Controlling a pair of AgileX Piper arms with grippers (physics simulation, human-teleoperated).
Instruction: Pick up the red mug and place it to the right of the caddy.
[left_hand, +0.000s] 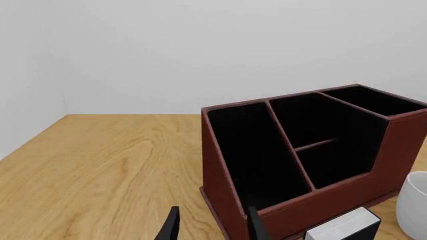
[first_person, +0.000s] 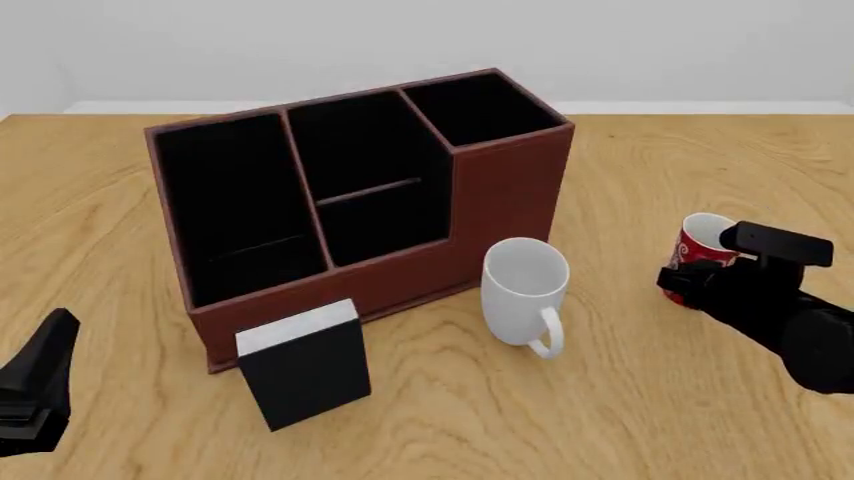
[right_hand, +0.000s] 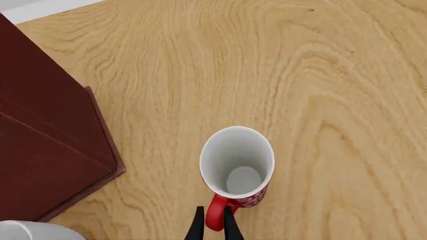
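Note:
The red mug (first_person: 699, 246), with a white swirl pattern and white inside, stands upright to the right of the caddy (first_person: 509, 190), apart from it. In the right wrist view I look down into the red mug (right_hand: 237, 160). My right gripper (right_hand: 213, 228) is closed on its red handle, and in the front view the right gripper (first_person: 683, 281) sits just in front of the mug. I cannot tell whether the mug rests on the table. My left gripper (left_hand: 212, 227) is open and empty, near the caddy's (left_hand: 220, 172) left front corner, low at the front left (first_person: 38, 385).
A larger plain white mug (first_person: 523, 285) stands in front of the caddy's taller right end, left of the red mug. A small black box with a white top (first_person: 307, 365) stands in front of the caddy's low side. The wooden table (first_person: 667, 420) runs back to a white wall.

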